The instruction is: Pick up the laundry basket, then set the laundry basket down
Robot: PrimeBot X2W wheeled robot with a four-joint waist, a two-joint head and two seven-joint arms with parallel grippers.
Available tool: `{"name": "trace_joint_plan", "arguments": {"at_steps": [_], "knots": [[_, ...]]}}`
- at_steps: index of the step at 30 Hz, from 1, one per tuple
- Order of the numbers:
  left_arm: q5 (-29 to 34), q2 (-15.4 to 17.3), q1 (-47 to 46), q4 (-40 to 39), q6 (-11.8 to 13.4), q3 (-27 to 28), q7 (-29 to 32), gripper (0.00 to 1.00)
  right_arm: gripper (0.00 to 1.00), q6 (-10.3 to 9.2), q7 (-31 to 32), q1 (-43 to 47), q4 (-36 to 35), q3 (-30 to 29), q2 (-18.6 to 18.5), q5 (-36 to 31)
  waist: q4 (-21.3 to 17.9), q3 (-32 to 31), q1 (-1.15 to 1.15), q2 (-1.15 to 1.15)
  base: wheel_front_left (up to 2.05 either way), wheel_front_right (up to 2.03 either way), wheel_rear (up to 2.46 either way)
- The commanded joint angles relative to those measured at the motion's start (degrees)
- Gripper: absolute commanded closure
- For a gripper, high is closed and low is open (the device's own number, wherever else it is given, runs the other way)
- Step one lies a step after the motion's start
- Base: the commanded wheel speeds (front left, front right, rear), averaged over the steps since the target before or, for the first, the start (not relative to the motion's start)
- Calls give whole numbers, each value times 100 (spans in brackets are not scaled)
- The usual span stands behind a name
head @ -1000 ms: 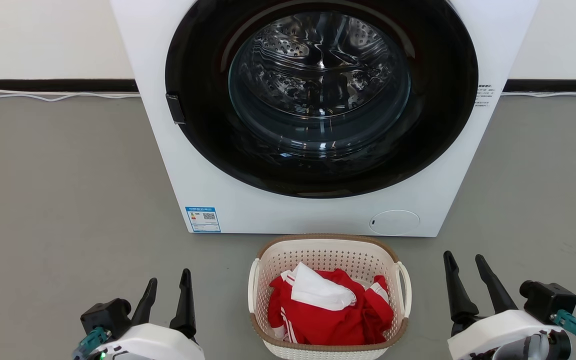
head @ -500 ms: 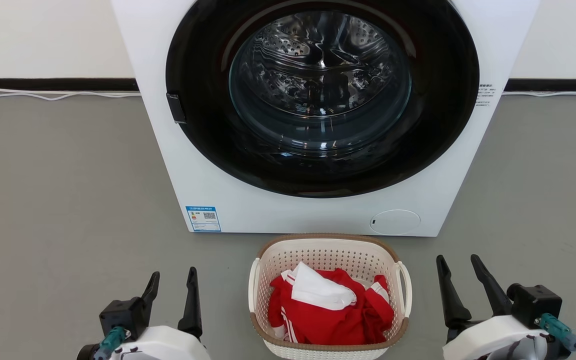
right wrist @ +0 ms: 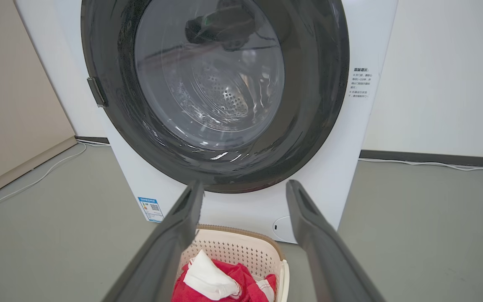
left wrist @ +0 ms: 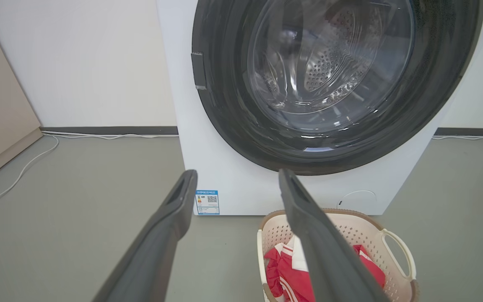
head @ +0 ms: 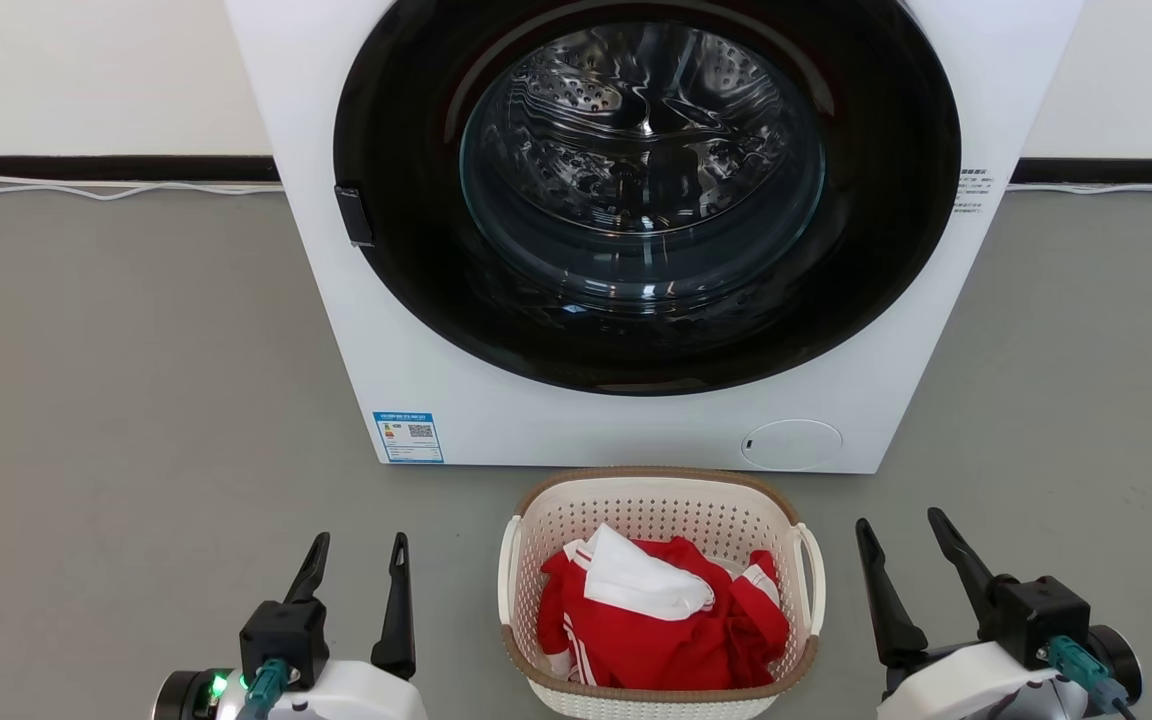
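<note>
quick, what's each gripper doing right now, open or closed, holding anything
Left gripper: jaws open, empty, left of the laundry basket, not touching it.
Right gripper: jaws open, empty, right of the laundry basket, not touching it.

Bright, even indoor light is coming from overhead. Soft, short shadows are sitting under the washing machine and beside the laundry basket. White glare streaks are running across the door glass. Wrist views are bowing straight lines outward; dark fingers are looking soft.
</note>
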Motion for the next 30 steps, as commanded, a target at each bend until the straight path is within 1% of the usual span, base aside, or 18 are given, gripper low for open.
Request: {"name": "trace_joint_plan", "arguments": {"at_steps": [1,22,25,30], "knots": [[60,50,-222,-139,60,141,-79,0,0,36,-92,-210,-98,148,-9,-69,1,1,0,0,0,0,0],[33,50,-250,-108,49,162,-79,0,0,36,-92,-215,-79,74,35,-51,-39,135,0,0,0,0,0],[4,50,-290,-103,57,165,-79,0,0,36,-92,-265,-89,58,39,-49,-68,226,0,0,0,0,0],[-60,50,-492,-74,55,104,-79,0,0,36,-92,-493,-76,-15,48,-22,-110,558,0,0,0,0,0]]}}
